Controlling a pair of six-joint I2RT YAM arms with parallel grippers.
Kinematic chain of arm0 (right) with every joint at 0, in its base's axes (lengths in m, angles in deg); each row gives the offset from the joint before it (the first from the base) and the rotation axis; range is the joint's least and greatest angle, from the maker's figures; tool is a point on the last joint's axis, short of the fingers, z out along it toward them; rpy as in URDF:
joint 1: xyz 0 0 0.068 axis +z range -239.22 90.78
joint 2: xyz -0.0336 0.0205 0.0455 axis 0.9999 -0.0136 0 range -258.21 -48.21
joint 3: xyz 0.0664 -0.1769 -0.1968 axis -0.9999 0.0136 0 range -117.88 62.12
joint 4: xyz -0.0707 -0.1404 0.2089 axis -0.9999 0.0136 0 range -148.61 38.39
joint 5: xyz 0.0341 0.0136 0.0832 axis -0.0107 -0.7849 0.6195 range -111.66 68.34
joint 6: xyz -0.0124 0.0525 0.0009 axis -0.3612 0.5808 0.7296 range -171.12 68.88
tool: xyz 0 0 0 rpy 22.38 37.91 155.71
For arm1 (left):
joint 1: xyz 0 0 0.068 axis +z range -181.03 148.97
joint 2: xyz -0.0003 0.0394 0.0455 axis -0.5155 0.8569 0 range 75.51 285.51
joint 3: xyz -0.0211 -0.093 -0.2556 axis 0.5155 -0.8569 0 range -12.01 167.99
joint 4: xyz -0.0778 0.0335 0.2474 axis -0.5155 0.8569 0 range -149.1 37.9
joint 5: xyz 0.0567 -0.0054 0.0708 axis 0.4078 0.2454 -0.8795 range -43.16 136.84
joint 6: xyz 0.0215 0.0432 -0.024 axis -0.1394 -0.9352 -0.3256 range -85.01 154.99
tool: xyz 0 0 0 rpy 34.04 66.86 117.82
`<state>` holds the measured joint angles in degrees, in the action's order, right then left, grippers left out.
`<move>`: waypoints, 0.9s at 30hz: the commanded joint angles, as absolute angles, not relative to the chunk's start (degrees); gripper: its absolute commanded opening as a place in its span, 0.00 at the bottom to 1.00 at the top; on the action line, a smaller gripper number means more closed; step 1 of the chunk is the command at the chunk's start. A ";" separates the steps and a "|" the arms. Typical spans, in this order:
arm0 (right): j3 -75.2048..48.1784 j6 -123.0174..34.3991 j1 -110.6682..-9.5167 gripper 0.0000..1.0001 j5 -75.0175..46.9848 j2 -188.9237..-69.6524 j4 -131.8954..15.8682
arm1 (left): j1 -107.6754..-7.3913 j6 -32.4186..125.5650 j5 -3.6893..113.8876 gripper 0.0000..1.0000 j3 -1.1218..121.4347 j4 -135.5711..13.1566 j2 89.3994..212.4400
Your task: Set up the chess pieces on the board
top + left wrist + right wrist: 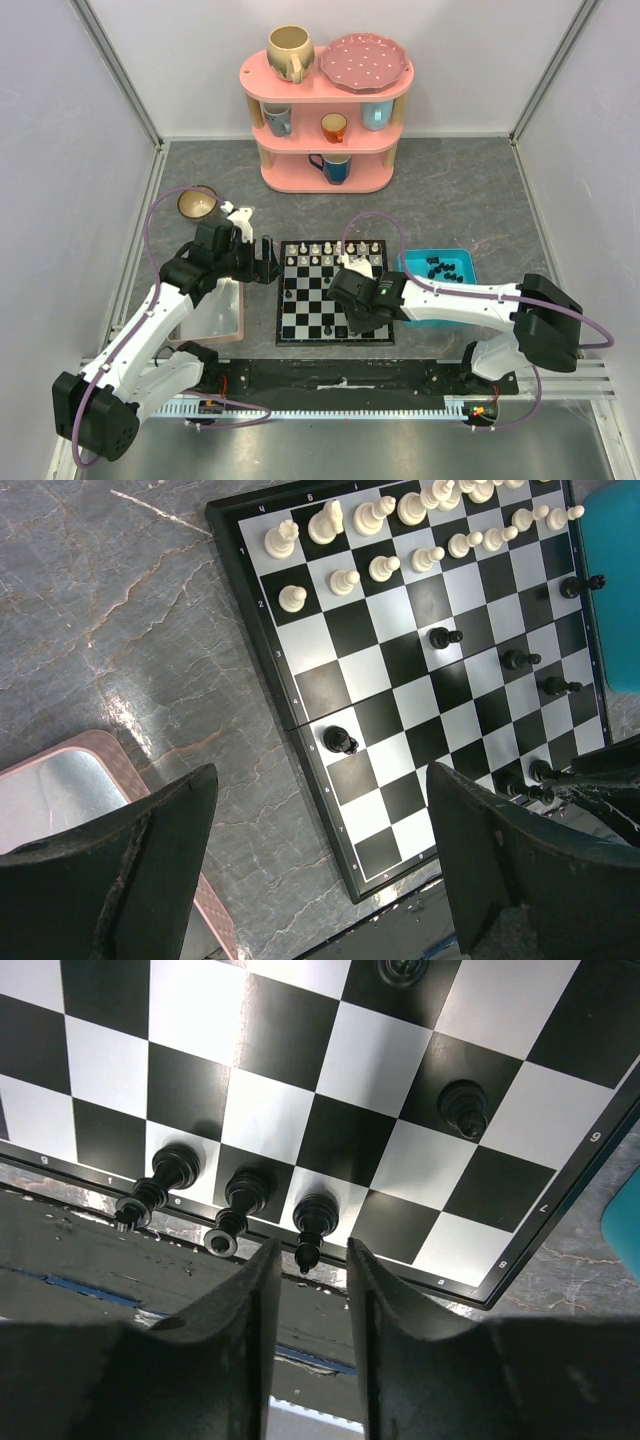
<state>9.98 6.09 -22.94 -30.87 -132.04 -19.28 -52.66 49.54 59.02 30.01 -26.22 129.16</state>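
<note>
The board (305,315) lies at the table's middle. Cream-white chess pieces (320,250) fill its two far rows (400,540). Several black pieces stand scattered on it, one alone near the left edge (340,741). Three black pieces stand in the near row (165,1175), (240,1200), (312,1222). My right gripper (308,1250) hangs over the last of these, open, with a gap on each side of the piece's top. In the top view it sits at the board's near right corner (362,325). My left gripper (320,775) is wide open and empty, hovering by the board's left edge (268,262).
A blue tray (462,278) right of the board holds more black pieces (438,268). A pink-rimmed grey tray (215,320) lies left of the board under my left arm. A pink shelf (325,110) with cups and a plate stands at the back, a small bowl (197,205) at far left.
</note>
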 commanded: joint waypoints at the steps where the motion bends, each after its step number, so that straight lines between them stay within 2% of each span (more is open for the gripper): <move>1: 8.60 7.50 -22.60 0.43 -33.61 -128.37 -20.11 | -52.92 48.09 59.32 0.91 30.09 -27.38 129.13; 5: 6.31 7.32 -23.04 0.48 -35.45 -126.78 -18.27 | -53.01 48.09 59.41 0.91 30.17 -27.38 129.21; 11: 4.82 5.04 -27.69 0.48 -38.53 -123.45 -14.93 | -53.01 48.09 59.49 0.91 30.09 -27.38 129.30; 14: 5.87 1.79 -33.57 0.48 -40.99 -119.41 -13.70 | -53.01 48.09 59.58 0.91 30.09 -27.38 129.30; 20: 8.07 -8.14 -47.28 0.59 -45.99 -110.97 -12.47 | -53.09 48.00 59.67 0.91 30.09 -27.38 129.39; 23: 9.47 -11.30 -55.18 0.59 -44.70 -110.35 -12.29 | -53.01 48.00 59.67 0.91 30.09 -27.46 129.30; 27: 12.98 -15.70 -66.95 0.52 -38.46 -111.57 -16.05 | -53.10 48.00 59.76 0.91 30.17 -27.46 129.39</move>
<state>9.39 -9.28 -58.43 -42.45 -110.40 -14.08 -52.81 49.52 59.07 30.01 -26.24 129.36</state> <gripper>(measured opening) 0.554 0.907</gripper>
